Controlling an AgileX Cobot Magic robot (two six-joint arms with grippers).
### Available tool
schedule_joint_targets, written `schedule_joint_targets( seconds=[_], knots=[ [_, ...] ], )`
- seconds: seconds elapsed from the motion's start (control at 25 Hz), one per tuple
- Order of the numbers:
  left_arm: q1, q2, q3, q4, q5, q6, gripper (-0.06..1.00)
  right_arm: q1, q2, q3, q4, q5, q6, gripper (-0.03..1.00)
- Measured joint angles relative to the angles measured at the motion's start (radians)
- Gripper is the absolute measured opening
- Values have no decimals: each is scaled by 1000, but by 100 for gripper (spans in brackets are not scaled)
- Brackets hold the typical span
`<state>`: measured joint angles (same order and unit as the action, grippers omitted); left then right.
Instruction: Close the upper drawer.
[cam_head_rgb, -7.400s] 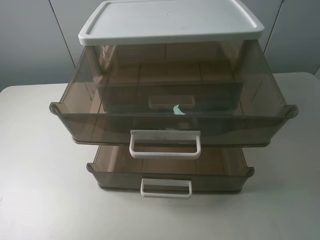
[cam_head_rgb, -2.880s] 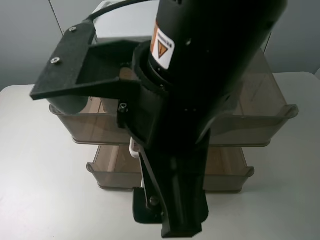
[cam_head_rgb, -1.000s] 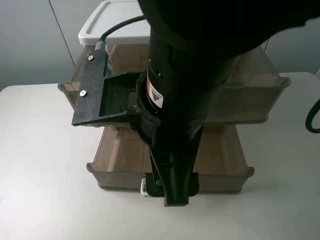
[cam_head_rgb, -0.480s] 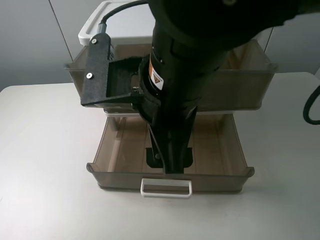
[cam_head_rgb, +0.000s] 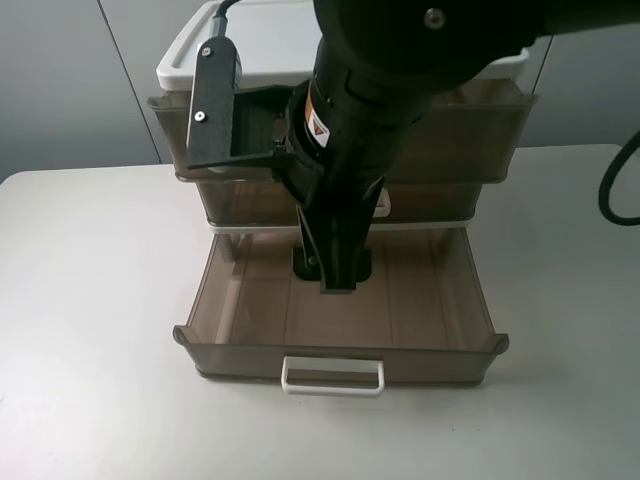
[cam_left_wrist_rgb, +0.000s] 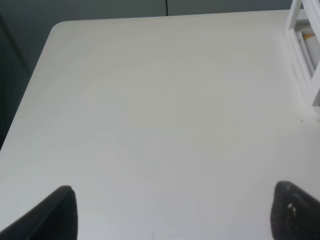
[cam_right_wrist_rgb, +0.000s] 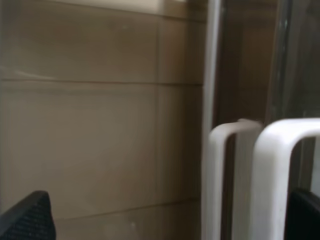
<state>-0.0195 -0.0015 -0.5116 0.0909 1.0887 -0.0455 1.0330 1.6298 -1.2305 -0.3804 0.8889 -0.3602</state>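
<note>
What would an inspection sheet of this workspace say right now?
Surface: white table, plain.
Job's things: upper drawer pushed in, or nearly so; bottom drawer open and empty.
Clutter: nothing seen.
Grippers: right gripper open, facing white handles; left gripper open, above the table.
Cables: black cable at the right edge.
Surroundings: grey wall panels behind.

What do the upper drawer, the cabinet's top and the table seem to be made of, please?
Upper drawer: likely smoky brown translucent plastic with a glossy finish; its inner walls show through the front. Cabinet's top: probably white opaque moulded plastic, with a rounded raised rim. Table: smooth, matt, off-white surface, perhaps laminate; the look leaves it open.
</note>
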Motion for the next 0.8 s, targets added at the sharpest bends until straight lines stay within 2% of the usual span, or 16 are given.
schedule_joint_targets(
  seconds=[0.12, 0.32, 0.8],
  knots=[
    [0, 0, 0, 0, 0, 0, 74, -14, 3, 0, 0, -23, 0, 70],
    [0, 0, 0, 0, 0, 0, 74, -34, 3, 1, -55, -95, -1, 70],
    [0, 0, 0, 0, 0, 0, 74, -37, 7, 1, -66, -183, -2, 70]
  ],
)
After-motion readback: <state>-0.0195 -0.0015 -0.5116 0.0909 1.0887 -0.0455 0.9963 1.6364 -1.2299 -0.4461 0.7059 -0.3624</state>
